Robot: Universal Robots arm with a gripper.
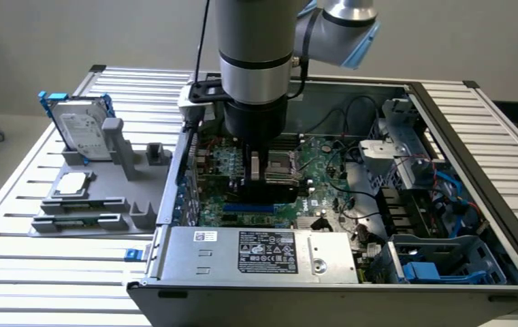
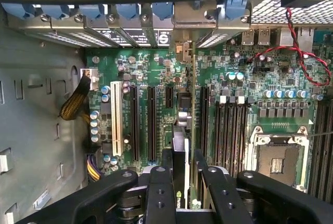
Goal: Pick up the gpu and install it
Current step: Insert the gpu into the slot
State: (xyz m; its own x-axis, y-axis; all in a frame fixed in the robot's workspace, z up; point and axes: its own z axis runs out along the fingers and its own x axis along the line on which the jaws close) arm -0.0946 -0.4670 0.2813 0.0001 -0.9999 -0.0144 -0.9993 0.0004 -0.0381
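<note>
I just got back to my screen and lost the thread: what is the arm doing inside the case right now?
The arm has its gripper down inside the open computer case, shut on the gpu. It holds the card edge-on over the expansion slots of the motherboard. I cannot tell whether the card is seated in a slot. Outside the case, at the exterior view's left, the hard drive stands in its holder.

At the exterior view's left, silver hard drive (image 1: 84, 133) upright in grey holder (image 1: 141, 187) beside open computer case (image 1: 331, 306).
</note>
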